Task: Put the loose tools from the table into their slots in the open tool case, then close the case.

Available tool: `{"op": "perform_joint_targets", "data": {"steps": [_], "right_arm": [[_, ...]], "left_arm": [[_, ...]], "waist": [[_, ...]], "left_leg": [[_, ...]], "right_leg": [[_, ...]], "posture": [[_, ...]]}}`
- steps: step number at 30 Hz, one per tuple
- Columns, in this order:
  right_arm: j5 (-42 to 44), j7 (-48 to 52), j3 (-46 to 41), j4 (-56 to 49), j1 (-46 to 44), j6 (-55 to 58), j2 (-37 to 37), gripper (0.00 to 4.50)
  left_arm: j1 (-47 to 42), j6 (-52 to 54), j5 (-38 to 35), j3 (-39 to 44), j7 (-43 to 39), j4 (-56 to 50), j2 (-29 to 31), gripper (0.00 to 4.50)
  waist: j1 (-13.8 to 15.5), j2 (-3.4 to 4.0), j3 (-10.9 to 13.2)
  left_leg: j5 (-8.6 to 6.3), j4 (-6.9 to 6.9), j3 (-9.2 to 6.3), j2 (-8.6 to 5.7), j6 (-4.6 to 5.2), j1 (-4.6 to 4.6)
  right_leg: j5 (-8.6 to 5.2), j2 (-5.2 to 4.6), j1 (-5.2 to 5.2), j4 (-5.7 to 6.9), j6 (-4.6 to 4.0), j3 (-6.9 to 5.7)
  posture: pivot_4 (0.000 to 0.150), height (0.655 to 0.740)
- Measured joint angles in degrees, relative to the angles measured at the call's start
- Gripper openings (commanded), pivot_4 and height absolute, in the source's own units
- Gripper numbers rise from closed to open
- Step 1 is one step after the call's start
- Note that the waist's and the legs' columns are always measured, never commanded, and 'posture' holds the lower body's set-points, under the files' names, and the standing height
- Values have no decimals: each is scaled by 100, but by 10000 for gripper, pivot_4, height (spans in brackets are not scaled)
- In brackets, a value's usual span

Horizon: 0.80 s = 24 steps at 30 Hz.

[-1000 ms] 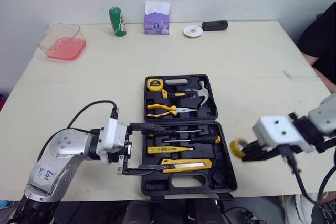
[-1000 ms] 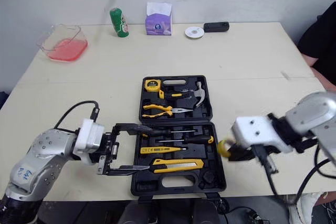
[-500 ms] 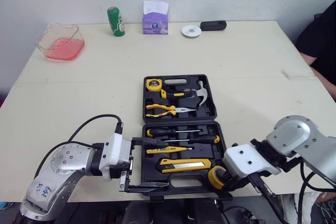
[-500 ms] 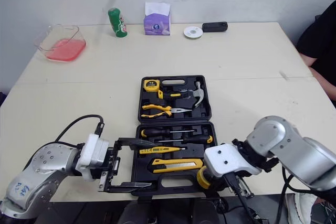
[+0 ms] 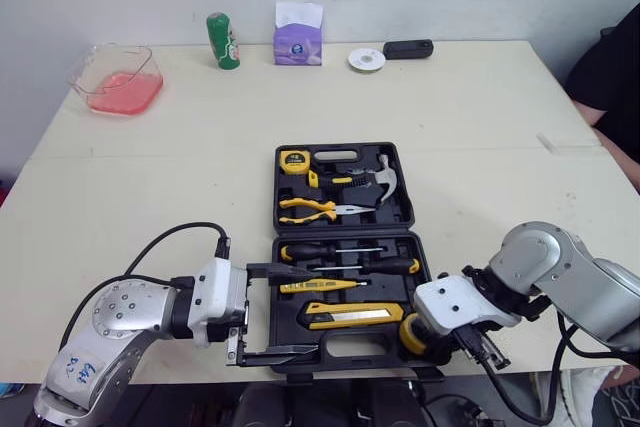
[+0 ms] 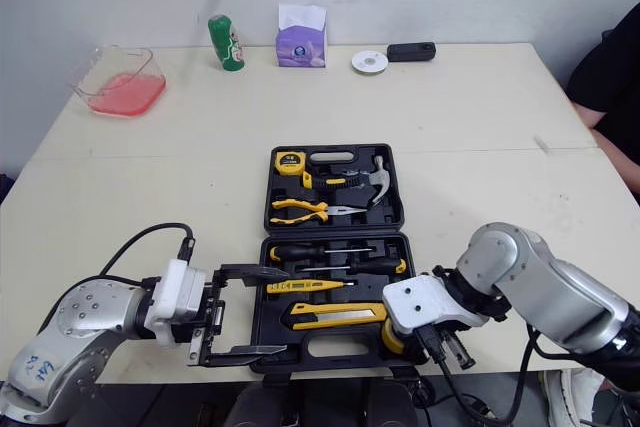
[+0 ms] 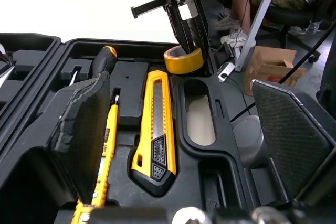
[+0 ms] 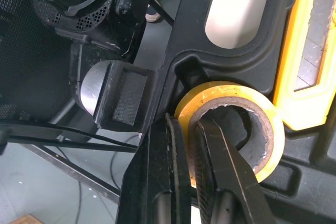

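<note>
Tabletop [image 5: 450, 117]: the open tool case [image 5: 403, 215] is carried at its middle.
Tape roll [image 8: 231, 88]: held over the case's near right corner recess.
Right gripper [image 8: 190, 124]: pinched on the roll's wall.
Left gripper [image 6: 283, 311]: spread and empty at the case's left edge.
Progress: other slots appear filled; tape release and closing are pending.
Right wrist view: one finger is shown inside the core, a detail masked by the wrist housing in the eye views.

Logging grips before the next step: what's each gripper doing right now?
Left gripper: open, holding nothing.
Right gripper: closed on the yellow tape roll.
</note>
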Motion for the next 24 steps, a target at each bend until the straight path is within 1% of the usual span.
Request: {"op": "perform_joint_targets", "data": {"steps": [5, 9, 13, 20, 22, 23, 24], "right_arm": [[-77, -4, 61, -3, 2, 7, 4, 164], [-325, -18, 194, 5, -46, -124, 51, 164], [-389, -21, 262, 3, -109, 38, 118, 164], [-380, 16, 357, -75, -181, 244, 90, 164], [-298, -12, 297, -71, -164, 397, 167, 9313], [-291, -37, 275, -64, -165, 416, 206, 13045], [-243, -60, 219, -26, -165, 415, 302, 18023]], "left_arm": [[34, -7, 29, 0, 27, -1, 0, 45000], [103, -6, 32, 1, 72, -5, 1, 45000], [123, -6, 37, 1, 84, -6, 3, 45000], [138, -16, 73, 1, 96, -17, 5, 45000], [155, -19, 83, 1, 119, -41, 5, 45000], [160, -19, 84, 1, 121, -47, 5, 45000], [163, -22, 84, 1, 121, -54, 5, 45000]], "waist": [[7, 0, 0], [3, -16, -10], [-1, -39, -23], [14, -39, -23], [5, -41, -25], [6, -41, -25], [5, -41, -25]], "left_leg": [[0, 0, -2, -1, 0, 0], [-1, 0, -5, 0, 0, 0], [-1, 2, -12, 3, 0, 2], [-7, 1, -22, 1, -2, 1], [-7, 1, -23, 2, -2, 1], [-7, 1, -23, 2, -2, 1], [-6, 1, -24, 2, -3, 1]], "right_leg": [[0, 0, 2, 0, 0, -1], [0, -1, 5, -3, 0, -2], [-1, -10, 10, -3, -2, -5], [-5, -28, 16, -9, -9, -19], [-5, -28, 18, -9, -9, -20], [-5, -27, 18, -8, -9, -20], [-5, -27, 17, -6, -9, -21]], "posture": [[1500, 7400], [1500, 7400], [1500, 7400], [1500, 7400], [1500, 7400], [1500, 7400], [1500, 7400]]}}
